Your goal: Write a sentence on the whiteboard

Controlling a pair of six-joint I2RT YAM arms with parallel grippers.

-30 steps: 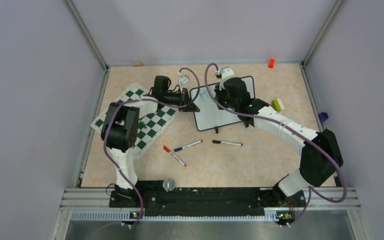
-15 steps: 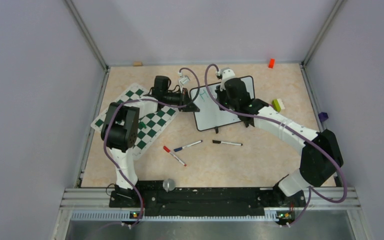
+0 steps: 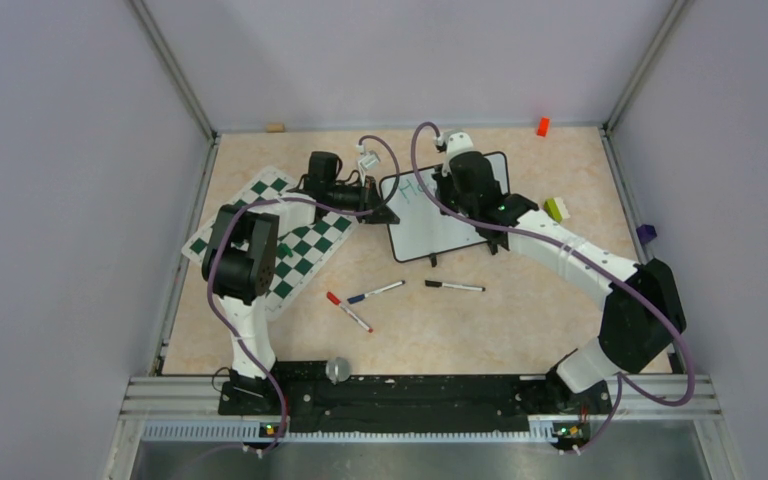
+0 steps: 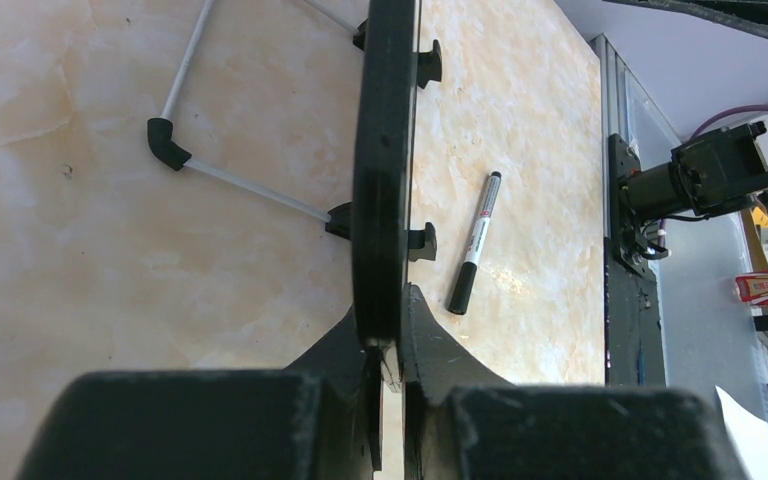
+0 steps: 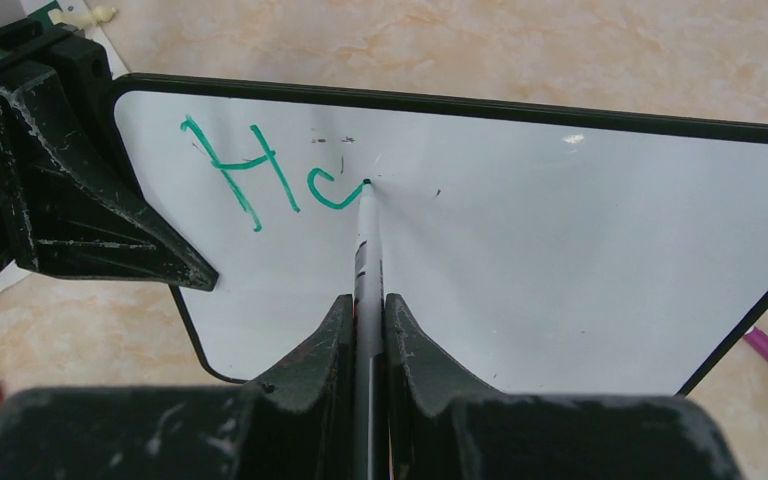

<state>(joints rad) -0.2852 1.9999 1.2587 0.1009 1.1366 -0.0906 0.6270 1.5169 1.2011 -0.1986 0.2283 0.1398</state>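
Right gripper (image 5: pixel 368 300) clamps a green marker (image 5: pixel 368 225), tip touching the whiteboard (image 5: pixel 580 230), far-middle on the table (image 3: pixel 500 330), mid-"e" in the sentence (image 5: pixel 260 175). Blank board runs right of the tip; left gripper (image 4: pixel 388 350) pinches its left edge.

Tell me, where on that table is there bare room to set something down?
Roomiest: the near tabletop between the red marker, blue marker, black marker and the arms' base rail. Also far right, between the whiteboard and the orange block. Crowded mid-table: the left claw grips the whiteboard beside the chessboard mat, the right claw writes with a green marker.
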